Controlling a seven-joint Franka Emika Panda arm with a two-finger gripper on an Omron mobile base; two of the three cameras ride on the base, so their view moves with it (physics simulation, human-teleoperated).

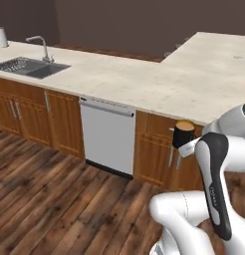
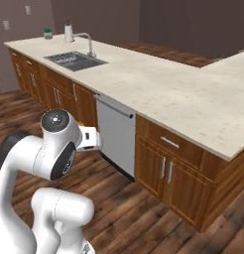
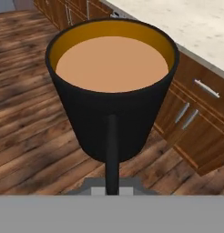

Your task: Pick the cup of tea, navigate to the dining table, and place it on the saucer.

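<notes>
Left base view: cup (image 1: 183, 133) held level in front of the counter (image 1: 144, 79) edge, over the floor, not quite full. Right base view: arm folded near the dishwasher (image 2: 116, 134). Hand view: gripper (image 3: 111, 190) shut on the cup handle; could slop tea or twist loose while driving.

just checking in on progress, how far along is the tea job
Done: the cup of tea is picked up. It hangs in the air in front of the cabinets, off the counter, with the end effector shut on its handle. In hand: carrying it; tea sits level below the rim. Left: reaching the dining table and setting the cup on the saucer, none of which looks done yet.
</notes>
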